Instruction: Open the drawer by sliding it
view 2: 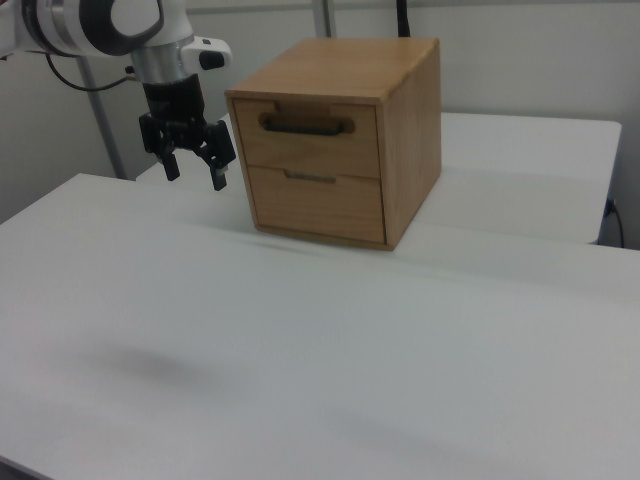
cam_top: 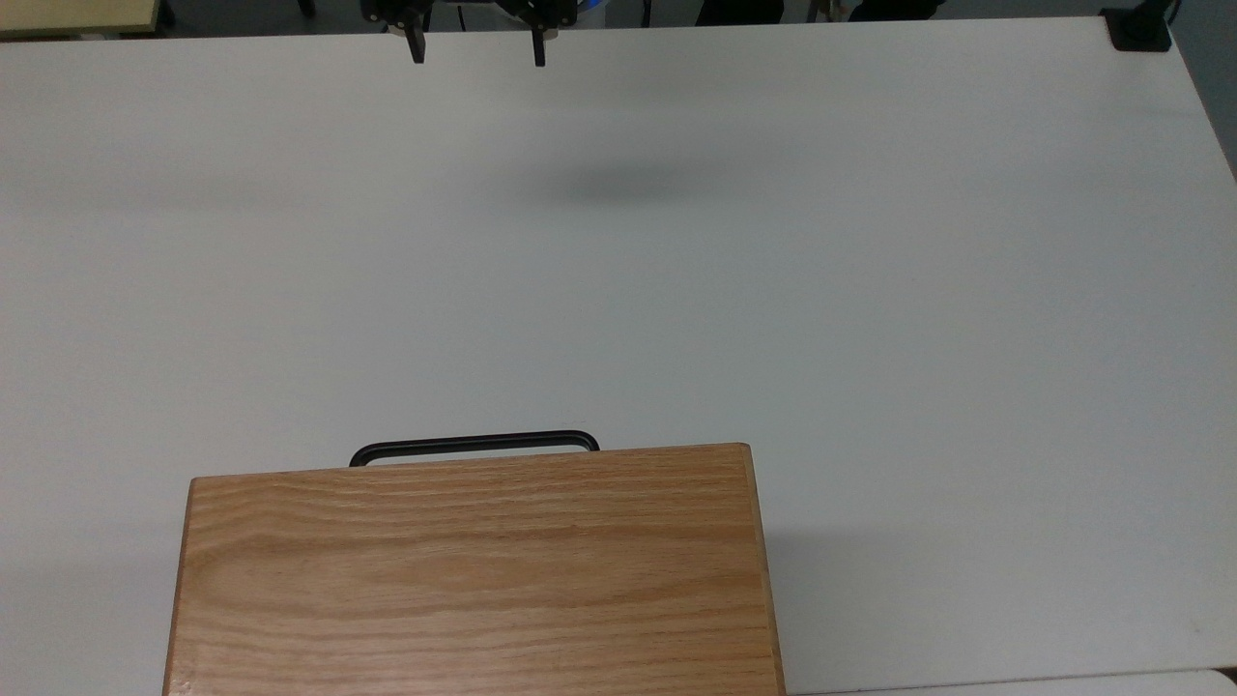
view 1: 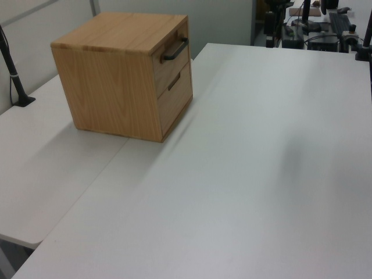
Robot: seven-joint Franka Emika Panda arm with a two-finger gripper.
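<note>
Black pincer point(view 2: 194, 170) hangs spread and empty at the right view's left, above the white bench point(view 2: 300, 350). To its right sits the oak cabinet point(view 2: 400, 130), top drawer point(view 2: 308, 135) flush shut, handle point(view 2: 307, 126) untouched.

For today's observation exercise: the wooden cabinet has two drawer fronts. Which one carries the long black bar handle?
The upper light oak drawer: its long black metal bar handle stands out from the front. The lower drawer front shows a short, flat pull.
</note>
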